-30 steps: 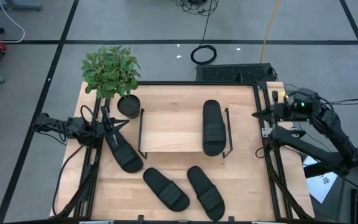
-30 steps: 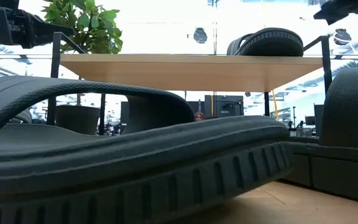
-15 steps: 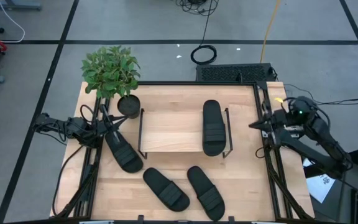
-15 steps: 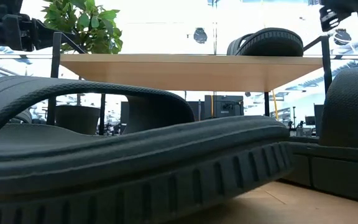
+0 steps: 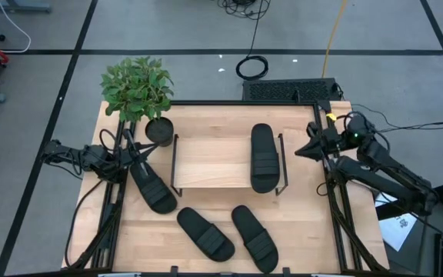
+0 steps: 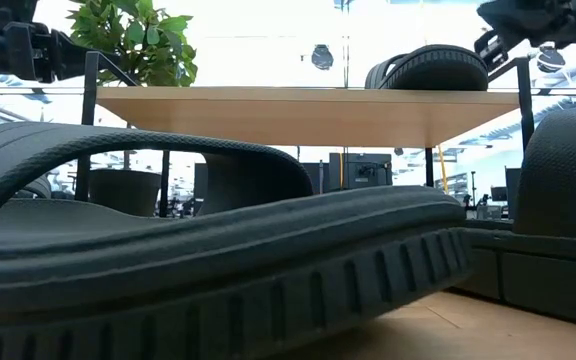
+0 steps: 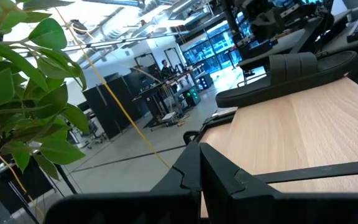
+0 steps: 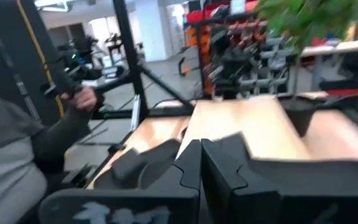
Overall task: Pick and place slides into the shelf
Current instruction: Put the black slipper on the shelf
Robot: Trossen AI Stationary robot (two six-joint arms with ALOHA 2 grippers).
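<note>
Clenched, empty right pincer [image 5: 300,150] hovers just beside the shelf's [image 5: 210,163] slide [image 5: 263,157].

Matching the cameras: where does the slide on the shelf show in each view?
High: slide at the shelf top's right end.
Low: upper right, on the board.
Left wrist: upper right, on the board.
Right wrist: blurred, cannot tell.
Shared landmark: the shelf's wooden top.

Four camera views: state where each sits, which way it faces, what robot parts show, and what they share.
High: overhead, straight down; both arms, shelf.
Low: table height, level across; nearest slide fills it.
Left wrist: past shut left gripper over the shelf.
Right wrist: past shut right gripper; a person beyond.
Shared: slide on the shelf in high, low, left wrist.
</note>
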